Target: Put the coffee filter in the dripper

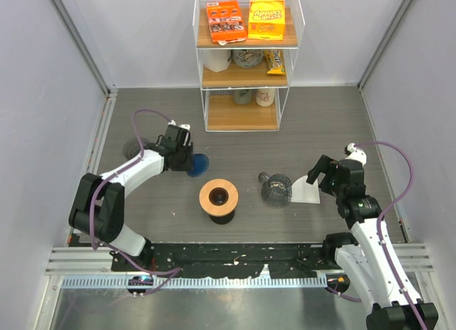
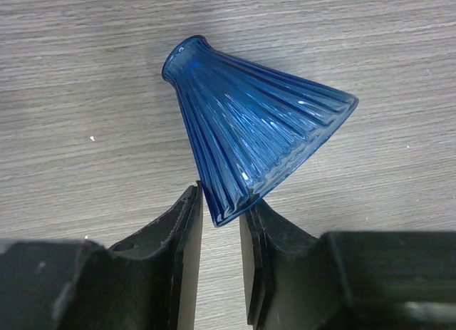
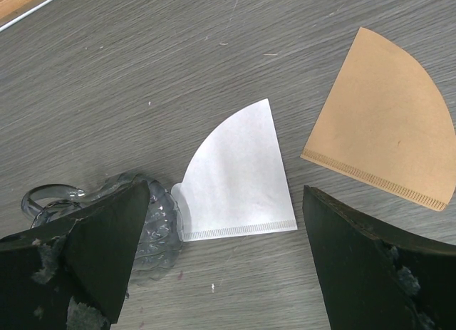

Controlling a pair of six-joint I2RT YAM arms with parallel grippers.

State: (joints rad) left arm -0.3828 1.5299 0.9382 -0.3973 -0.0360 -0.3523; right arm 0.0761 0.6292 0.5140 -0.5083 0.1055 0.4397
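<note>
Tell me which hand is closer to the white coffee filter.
Right. The right hand hovers open above the white filter; the left hand is far off to the left, pinching the blue dripper.

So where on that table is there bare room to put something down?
Bare tabletop lies between the shelf and the right gripper, and along the near edge before the wooden ring. It is crowded from the blue dripper across to the white filter.

yellow box point(image 1: 266, 18) on top shelf point(image 1: 246, 39), "Apple" legible, remaining print unreadable
</note>
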